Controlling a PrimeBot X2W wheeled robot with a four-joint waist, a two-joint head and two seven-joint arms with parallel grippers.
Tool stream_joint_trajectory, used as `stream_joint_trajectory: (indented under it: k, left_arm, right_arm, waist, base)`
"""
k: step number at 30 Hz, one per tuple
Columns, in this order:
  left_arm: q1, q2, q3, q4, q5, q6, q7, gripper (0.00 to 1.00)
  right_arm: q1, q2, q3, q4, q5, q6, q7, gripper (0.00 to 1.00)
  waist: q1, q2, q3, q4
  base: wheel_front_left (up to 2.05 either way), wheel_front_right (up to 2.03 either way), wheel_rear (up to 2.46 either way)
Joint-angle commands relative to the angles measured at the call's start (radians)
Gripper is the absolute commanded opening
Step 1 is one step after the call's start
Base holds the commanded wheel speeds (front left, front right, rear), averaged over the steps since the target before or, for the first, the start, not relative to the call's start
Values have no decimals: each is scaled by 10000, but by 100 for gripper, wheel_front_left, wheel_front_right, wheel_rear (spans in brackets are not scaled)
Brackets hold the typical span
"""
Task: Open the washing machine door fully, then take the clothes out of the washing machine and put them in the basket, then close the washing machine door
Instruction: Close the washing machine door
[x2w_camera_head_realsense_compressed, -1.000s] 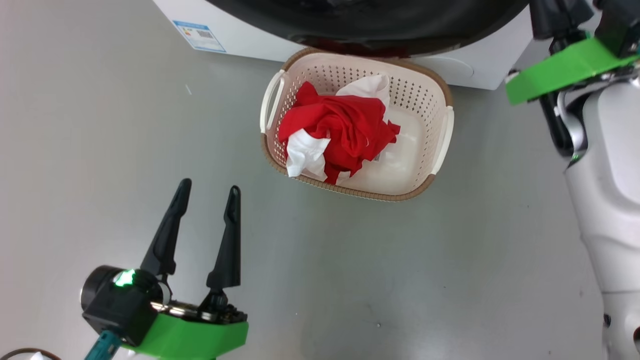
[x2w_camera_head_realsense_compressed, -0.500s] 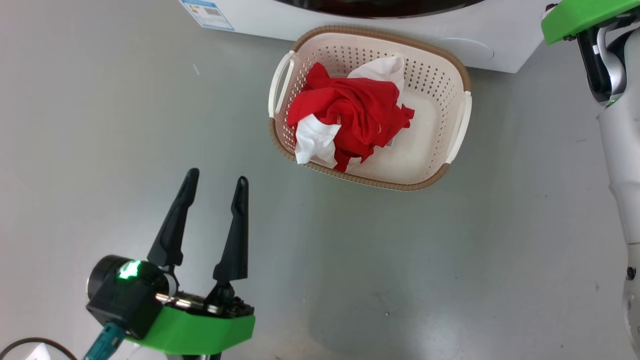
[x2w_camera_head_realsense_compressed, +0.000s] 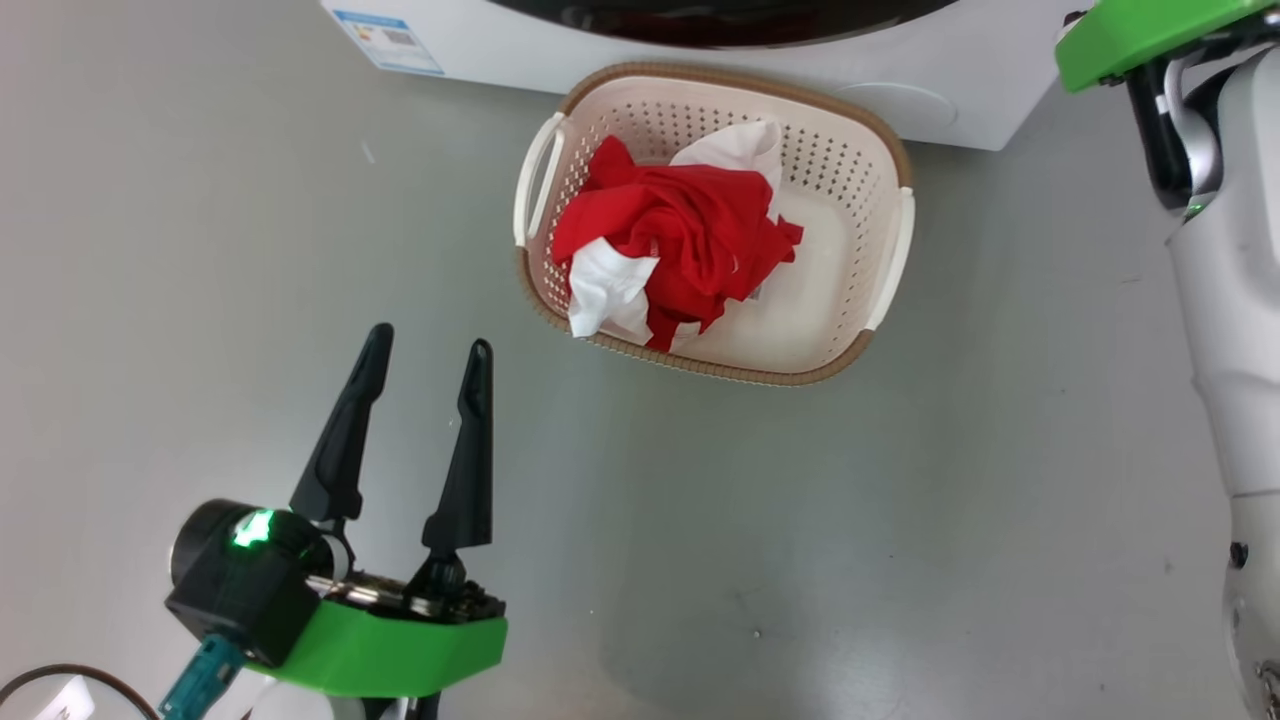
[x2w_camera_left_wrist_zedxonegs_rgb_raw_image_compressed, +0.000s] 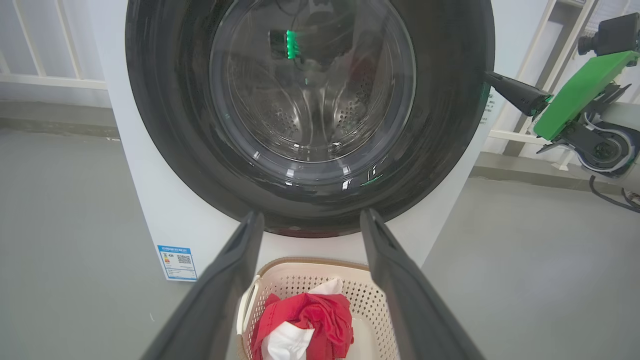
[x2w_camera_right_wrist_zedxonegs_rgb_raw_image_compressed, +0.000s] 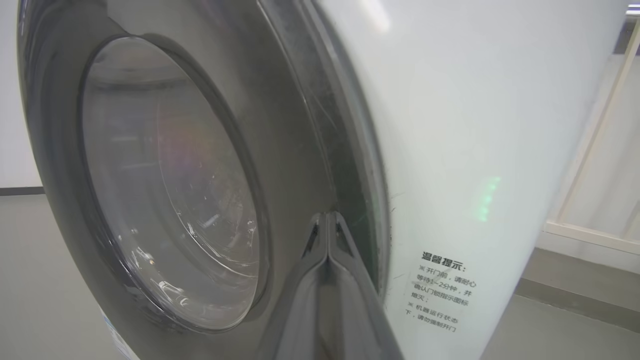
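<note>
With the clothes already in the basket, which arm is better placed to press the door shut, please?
Right, probably: the right gripper, shut, sits at the washing machine door rim; the left gripper hangs open over the floor.

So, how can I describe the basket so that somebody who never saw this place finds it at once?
Find the big white washing machine. On the grey floor just in front of it stands the basket: cream perforated plastic with a brown rim, holding crumpled red and white clothes.

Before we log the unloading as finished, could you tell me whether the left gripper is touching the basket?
Apart. The head view shows bare floor between the open left gripper and the basket.
</note>
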Motion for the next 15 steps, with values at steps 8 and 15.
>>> stream_joint_trajectory:
  k: [8, 15]
  left_arm:
    - [-31, 103, 445, -209, -299, 133, -78, 100]
    - [113, 103, 610, -53, -287, 201, -78, 100]
  right_arm:
    - [1523, 637, 742, -1063, 334, -48, 22, 97]
    - [3183, 878, 1449, -2016, 453, -48, 22, 100]
  waist:
    - [0, -1, -514, -645]
    - [0, -1, -1076, -1239]
  base:
    - [0, 0, 0]
    - [0, 0, 0]
